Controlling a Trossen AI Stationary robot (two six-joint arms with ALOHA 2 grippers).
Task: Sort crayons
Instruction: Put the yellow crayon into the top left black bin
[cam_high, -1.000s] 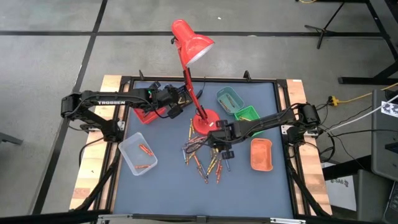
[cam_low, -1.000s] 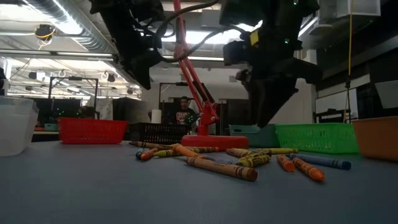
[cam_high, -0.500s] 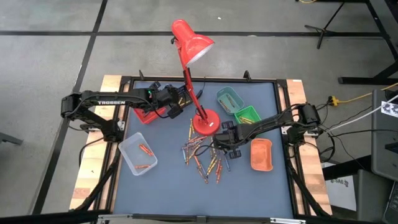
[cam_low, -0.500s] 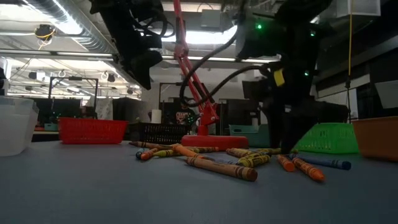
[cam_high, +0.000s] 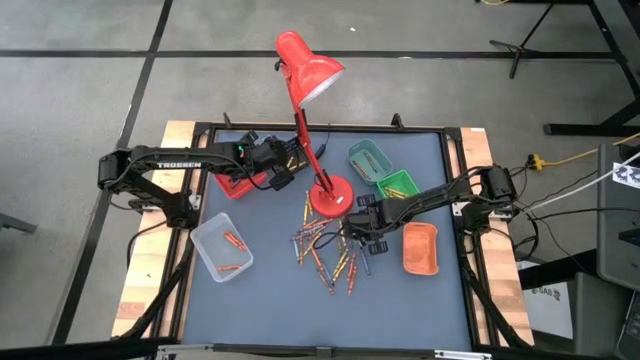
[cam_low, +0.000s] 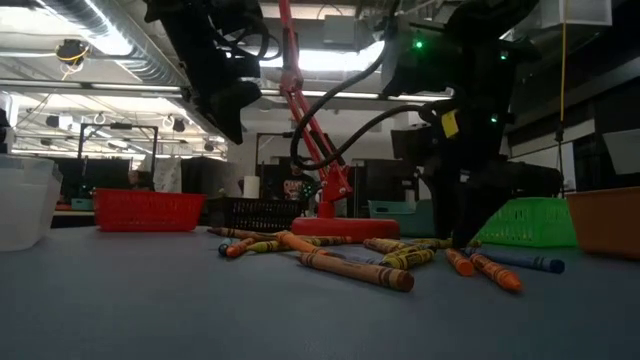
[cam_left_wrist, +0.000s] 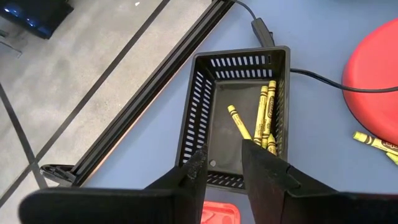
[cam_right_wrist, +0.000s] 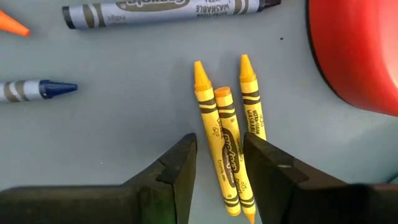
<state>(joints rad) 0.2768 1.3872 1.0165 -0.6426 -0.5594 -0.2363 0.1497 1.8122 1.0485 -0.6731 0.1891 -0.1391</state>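
Note:
Loose crayons (cam_high: 328, 255) lie in a pile on the blue-grey table, just in front of the lamp base. My right gripper (cam_high: 363, 236) points down at the pile's far right edge and is open. In the right wrist view its fingers (cam_right_wrist: 184, 163) stand on either side of yellow crayons (cam_right_wrist: 225, 143) that lie flat side by side; I see no touch. My left gripper (cam_left_wrist: 222, 167) hangs open above a black basket (cam_left_wrist: 202, 93) that holds several yellow crayons (cam_left_wrist: 264, 115). Nothing is between its fingers.
The red lamp's base (cam_high: 330, 196) stands right next to the pile, its head (cam_high: 310, 62) over the far edge. Around it are a clear tray (cam_high: 222, 248), a red tray (cam_high: 230, 186), a teal tray (cam_high: 368, 158), a green tray (cam_high: 397, 184) and an orange tray (cam_high: 420, 248).
My right gripper has come down onto the right side of the crayon pile and tipped more steeply downward, staying open. It has been still for the last half second. The crayons have stayed where they were.

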